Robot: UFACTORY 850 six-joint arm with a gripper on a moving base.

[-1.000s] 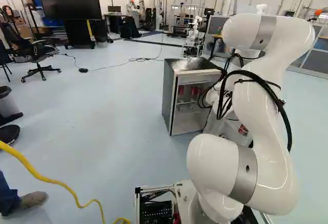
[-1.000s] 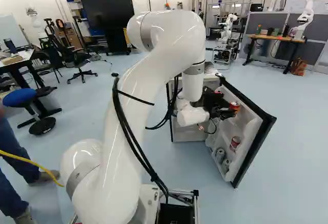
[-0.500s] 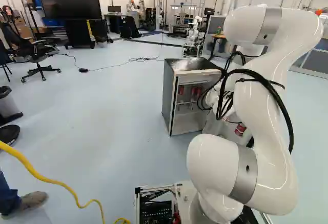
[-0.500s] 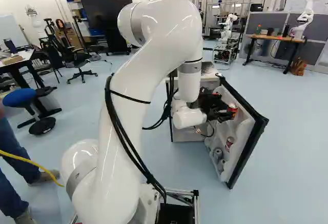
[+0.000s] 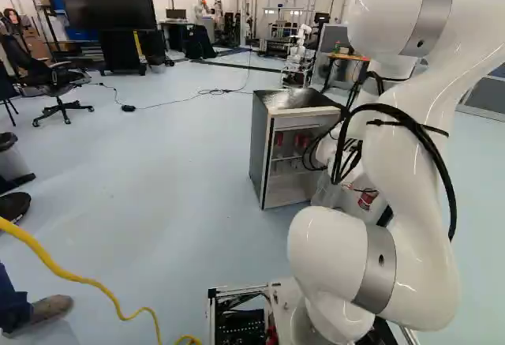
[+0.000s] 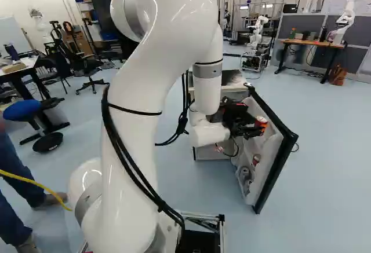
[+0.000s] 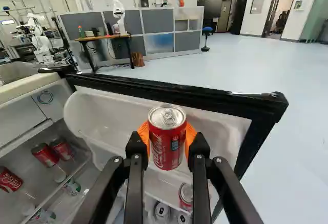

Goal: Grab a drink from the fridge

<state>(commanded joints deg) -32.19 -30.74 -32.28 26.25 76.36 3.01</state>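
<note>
- One can [image 7: 167,144], red with a silver top, is held upright in the wrist view.
- The jaws of the gripper [image 6: 257,129] are closed on it, an orange pad [image 7: 144,131] being pressed to either side.
- The can is held beside the inner face of the fridge's open door [image 7: 205,95]; whether its base is borne by the door shelf [image 7: 110,112] cannot be told.
- Lower in the door, another red can [image 7: 186,196] is stored, with two silver can tops [image 7: 162,211] seen near it.
- Inside the fridge [image 5: 264,140], three more red cans [image 7: 45,155] are kept, two of them set side by side; green-marked bottles [image 7: 72,187] are seen near them, partly hidden.
- The arm [image 6: 130,91] is bent over toward the door, and black cables [image 6: 124,154] are strapped along it.
- At the right of the right base view, another robot [image 6: 348,17] is mounted at a table [image 6: 301,43].
- At the left of the left base view, a screen [image 5: 106,3], a chair [image 5: 51,80] and a yellow cable [image 5: 79,278] are seen.
</note>
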